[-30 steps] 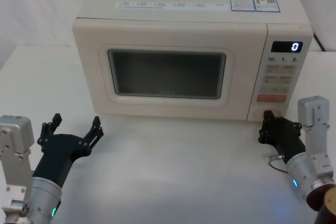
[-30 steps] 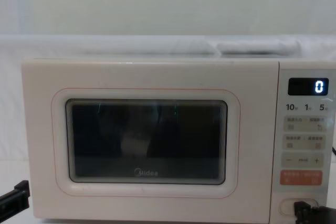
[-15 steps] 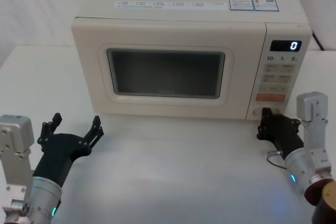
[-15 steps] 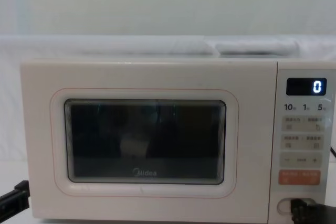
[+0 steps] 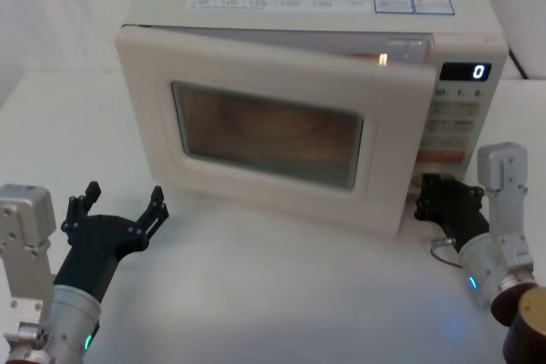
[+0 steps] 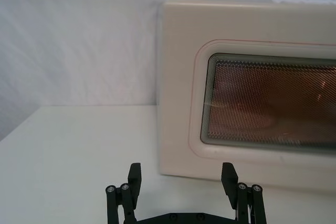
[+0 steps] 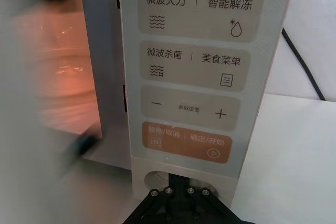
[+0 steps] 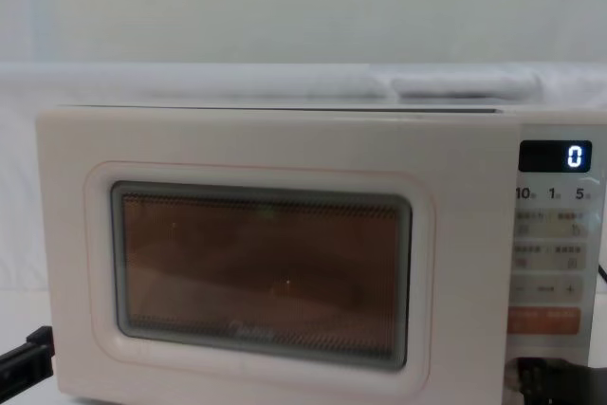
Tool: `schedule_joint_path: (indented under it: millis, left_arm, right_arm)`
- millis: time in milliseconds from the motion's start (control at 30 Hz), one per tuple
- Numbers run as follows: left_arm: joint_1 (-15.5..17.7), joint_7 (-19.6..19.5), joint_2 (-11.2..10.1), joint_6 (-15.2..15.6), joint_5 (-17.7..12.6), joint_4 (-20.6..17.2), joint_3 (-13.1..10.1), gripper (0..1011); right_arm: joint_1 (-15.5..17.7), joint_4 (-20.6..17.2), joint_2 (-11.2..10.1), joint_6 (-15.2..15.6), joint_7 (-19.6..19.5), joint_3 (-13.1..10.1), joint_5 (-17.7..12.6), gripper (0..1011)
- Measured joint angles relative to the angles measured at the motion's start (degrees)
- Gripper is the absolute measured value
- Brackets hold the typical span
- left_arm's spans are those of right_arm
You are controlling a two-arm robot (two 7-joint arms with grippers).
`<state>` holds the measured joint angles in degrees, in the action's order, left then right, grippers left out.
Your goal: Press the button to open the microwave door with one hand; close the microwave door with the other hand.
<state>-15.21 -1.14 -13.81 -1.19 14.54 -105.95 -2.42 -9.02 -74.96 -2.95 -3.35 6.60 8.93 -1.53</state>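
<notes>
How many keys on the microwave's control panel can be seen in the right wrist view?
4 full keys: three beige keys stacked, top, middle, lower, then the orange key. Below it the button is partly covered by the right gripper; higher keys may lie out of frame.

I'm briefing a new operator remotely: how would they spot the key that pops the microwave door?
Find the cream microwave on the white table and go to the narrow key panel at its right side, under the black display. The button sits at the very bottom, below the orange key, with the right gripper at it. It is plain cream and pill-shaped, without lettering.
</notes>
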Motion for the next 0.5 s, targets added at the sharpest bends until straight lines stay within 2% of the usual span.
schedule_joint_path:
  millis: [500]
  left_arm:
    - [0.0,0.0,0.0,0.0,0.0,0.0,0.0,1001]
  right_arm:
    - [0.5,-0.5,-0.2,-0.4,-0.1,-0.1,0.1,0]
